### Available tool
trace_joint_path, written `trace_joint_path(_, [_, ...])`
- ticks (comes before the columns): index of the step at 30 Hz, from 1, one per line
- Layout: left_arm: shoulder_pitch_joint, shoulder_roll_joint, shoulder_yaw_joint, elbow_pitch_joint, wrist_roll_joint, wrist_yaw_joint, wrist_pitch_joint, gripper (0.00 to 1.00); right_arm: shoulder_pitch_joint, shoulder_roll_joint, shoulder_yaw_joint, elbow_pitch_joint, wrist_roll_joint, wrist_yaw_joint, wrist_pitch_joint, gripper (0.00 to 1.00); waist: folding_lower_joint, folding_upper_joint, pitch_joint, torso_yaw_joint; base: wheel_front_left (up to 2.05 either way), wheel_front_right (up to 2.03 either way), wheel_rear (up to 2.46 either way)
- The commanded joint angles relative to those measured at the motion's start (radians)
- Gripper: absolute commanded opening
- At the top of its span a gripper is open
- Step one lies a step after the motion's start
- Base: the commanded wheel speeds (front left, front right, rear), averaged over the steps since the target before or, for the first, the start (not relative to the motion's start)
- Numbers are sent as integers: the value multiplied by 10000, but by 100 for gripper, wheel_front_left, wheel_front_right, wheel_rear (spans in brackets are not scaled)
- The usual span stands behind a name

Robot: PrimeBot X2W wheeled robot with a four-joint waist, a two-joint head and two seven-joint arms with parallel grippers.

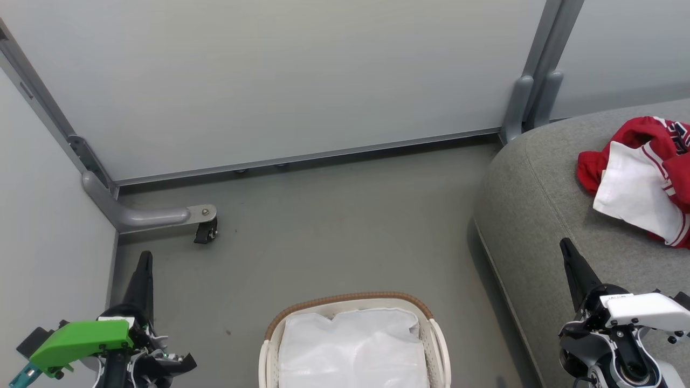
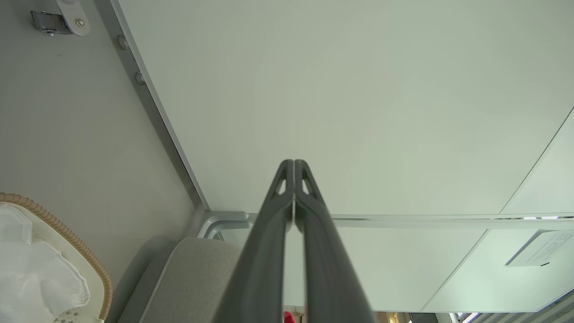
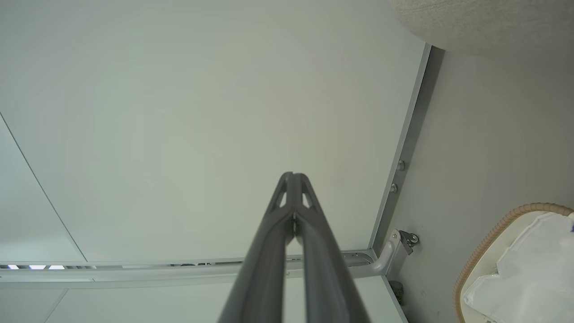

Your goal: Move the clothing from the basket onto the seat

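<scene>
With the clothing [image 1: 647, 172] lying crumpled on the seat [image 1: 539, 215], back from its rounded edge, and the basket [image 1: 350, 299] holding just its white liner [image 1: 350, 345], the left gripper [image 1: 145, 257] and right gripper [image 1: 565, 247] are idling, fingers pressed together on nothing, seemingly finished.

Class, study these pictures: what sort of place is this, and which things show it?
Probably a test bay, not a home: pale grey partition panels on a metal castor foot, a large grey fabric seat and a small white plastic laundry basket on bare grey floor.
</scene>
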Motion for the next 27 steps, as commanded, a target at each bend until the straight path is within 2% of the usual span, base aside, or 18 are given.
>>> trace_joint_path(1, [-132,36,49,-13,-31,-32,38,0,104,-59,-22,-38,30,-3,35,0,0,0,0,0,0,0,0])
trace_joint_path(27, [-126,0,87,-12,22,-32,60,0,104,-59,-19,-38,32,-3,33,0,0,0,0,0,0,0,0])
